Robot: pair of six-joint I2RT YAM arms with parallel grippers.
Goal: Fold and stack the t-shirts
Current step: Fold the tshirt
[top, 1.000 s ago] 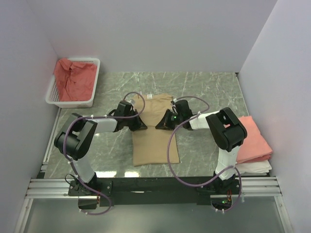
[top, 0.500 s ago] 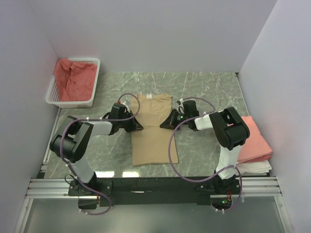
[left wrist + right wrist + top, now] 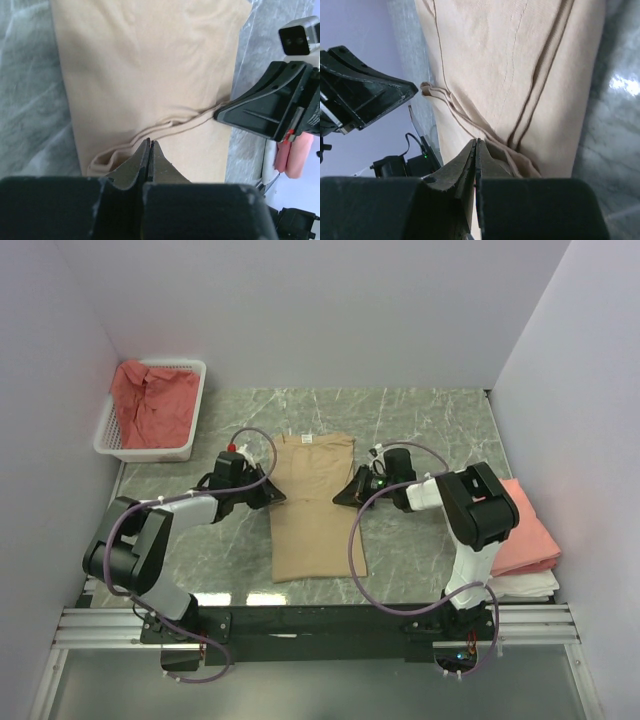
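The white mesh basket (image 3: 197,415) at the rear left of the table (image 3: 430,425) contains one crumpled coral-red t-shirt (image 3: 150,405). The tan t-shirt (image 3: 312,525) lies flat at table centre, folded into a long strip. The left gripper (image 3: 272,498) and right gripper (image 3: 343,498) have their fingers closed, each just inside one side edge of the strip, with a cloth ridge running between them. At the right edge, a folded salmon-pink t-shirt (image 3: 525,530) rests on a white layer (image 3: 530,587).

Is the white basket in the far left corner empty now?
No, a coral-red t-shirt lies crumpled inside the white basket.
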